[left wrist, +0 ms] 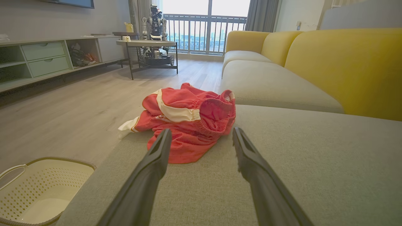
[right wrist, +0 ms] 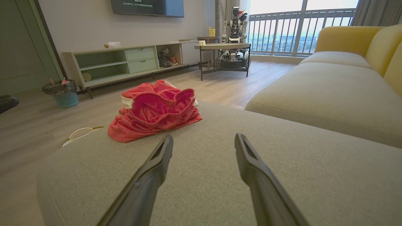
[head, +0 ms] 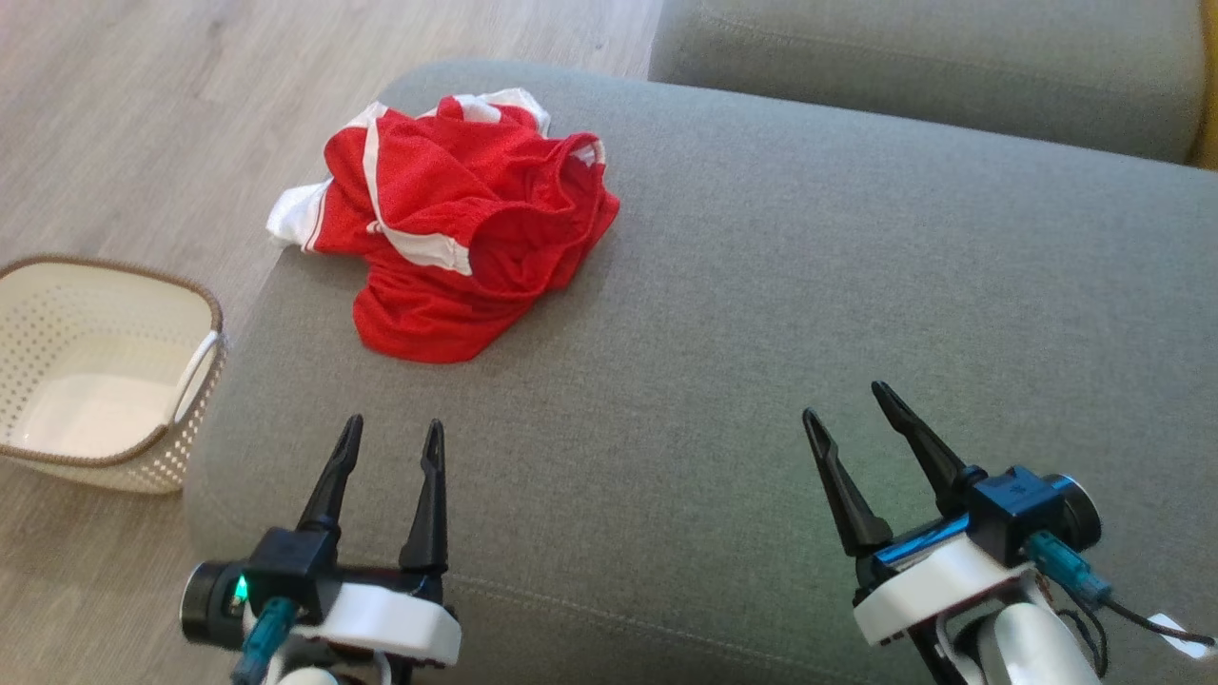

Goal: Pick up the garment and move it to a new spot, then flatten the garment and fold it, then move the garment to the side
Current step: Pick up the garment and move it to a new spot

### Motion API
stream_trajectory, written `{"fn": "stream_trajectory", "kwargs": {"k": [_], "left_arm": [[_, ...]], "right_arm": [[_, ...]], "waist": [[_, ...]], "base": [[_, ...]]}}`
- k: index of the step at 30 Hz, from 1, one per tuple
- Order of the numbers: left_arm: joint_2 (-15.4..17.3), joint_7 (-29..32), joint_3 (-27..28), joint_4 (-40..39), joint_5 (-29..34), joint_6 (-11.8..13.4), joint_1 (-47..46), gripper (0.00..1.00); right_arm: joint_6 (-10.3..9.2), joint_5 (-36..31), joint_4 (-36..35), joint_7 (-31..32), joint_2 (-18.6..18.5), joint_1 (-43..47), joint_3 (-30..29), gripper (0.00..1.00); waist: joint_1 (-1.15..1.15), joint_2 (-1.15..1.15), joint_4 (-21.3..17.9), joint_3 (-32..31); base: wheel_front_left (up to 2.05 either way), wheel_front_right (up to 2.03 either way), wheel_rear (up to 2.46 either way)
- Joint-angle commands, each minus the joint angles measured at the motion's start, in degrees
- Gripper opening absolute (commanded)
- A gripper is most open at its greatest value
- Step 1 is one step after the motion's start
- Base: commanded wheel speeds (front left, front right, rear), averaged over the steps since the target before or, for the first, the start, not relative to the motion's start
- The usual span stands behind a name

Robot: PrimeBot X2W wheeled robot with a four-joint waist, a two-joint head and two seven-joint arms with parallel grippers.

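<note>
A red garment [head: 457, 219] with white stripes and white trim lies crumpled in a heap on a wide grey seat cushion [head: 742, 314], at the cushion's far left corner in the head view. One white edge of the cloth hangs over the cushion's left side toward the wooden floor [head: 133, 114]. The elastic waistband is bunched and gapes on the heap's right side.

The left end effector [head: 395, 421] hovers above the near left part of the cushion. Its two dark fingers are spread apart with nothing between them, and the tips point toward the garment, well short of it. In the left wrist view the heap sits straight ahead beyond the fingertips.

The right end effector [head: 843, 400] hangs over the near right part of the cushion. Its fingers are likewise spread wide and hold nothing, and they lean slightly leftward, well apart from the garment. In the right wrist view the garment lies ahead and to the left of the fingers.

A cream perforated basket [head: 190, 419] with a brown rim stands on the floor just beside the cushion's left side, nearer the robot than the garment. A second grey cushion [head: 933, 67] adjoins at the far right, below a yellow backrest [left wrist: 345, 62]. Across the room another robot [left wrist: 155, 28] stands by the balcony window.
</note>
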Motion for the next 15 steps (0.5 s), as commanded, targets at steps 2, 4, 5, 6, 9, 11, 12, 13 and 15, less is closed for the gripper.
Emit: {"fn": "stream_trajectory", "kwargs": {"k": [2,4,5,6,9,11,12,13,15], "left_arm": [[-0.2,-0.7,1.7,-2.2,-0.3,0.4,-1.8,1.00],[-0.2,-0.7,2.0,-2.4,-0.5,0.4,-2.1,1.00],[-0.2,-0.7,2.1,-2.4,-0.8,0.4,-2.5,1.00],[-0.2,-0.7,2.3,-2.5,-0.9,0.4,-2.9,1.00],[-0.2,-0.7,3.2,-2.8,-1.0,0.2,-5.5,1.00],[-0.2,-0.7,4.0,-2.8,-0.8,-0.3,-8.2,1.00],[-0.1,-0.7,4.5,-2.7,-0.5,-0.8,-9.9,1.00],[0.1,-0.7,5.1,-2.3,-0.3,-1.2,-11.7,1.00],[0.6,-0.7,6.3,-0.6,-0.2,-2.0,-15.5,1.00]], "right_arm": [[-0.01,-0.3,-1.6,-0.5,-0.6,-1.6,1.6,1.00],[-0.01,-0.4,-1.7,-0.5,-0.6,-1.7,1.5,1.00],[-0.01,-0.6,-1.7,-0.5,-0.6,-1.8,1.5,1.00],[-0.01,-0.8,-1.7,-0.5,-0.6,-1.9,1.4,1.00],[-0.01,-1.3,-2.0,-0.5,-0.6,-2.5,0.8,1.00],[-0.01,-1.9,-2.1,-0.5,-0.6,-2.8,0.5,1.00],[-0.01,-2.2,-2.1,-0.5,-0.6,-3.1,0.5,1.00],[-0.01,-2.5,-2.0,-0.5,-0.6,-3.4,0.5,1.00],[-0.01,-3.0,-2.0,-0.5,-0.6,-4.2,0.7,1.00]], "waist": [[0.00,0.00,0.4,0.9],[0.00,0.00,0.6,1.7],[0.00,0.00,0.7,2.2],[0.00,0.00,0.8,2.7],[0.00,0.00,0.8,4.3],[0.00,0.00,0.7,5.5],[0.00,0.00,0.5,6.0],[0.00,0.00,0.3,6.6],[0.00,0.00,-0.4,7.8]], "base": [[0.00,0.00,0.00],[0.00,0.00,0.00],[0.00,0.00,0.00],[0.00,0.00,0.00],[0.00,0.00,0.00],[0.00,0.00,0.00],[0.00,0.00,0.00],[0.00,0.00,0.00],[0.00,0.00,0.00]]}}
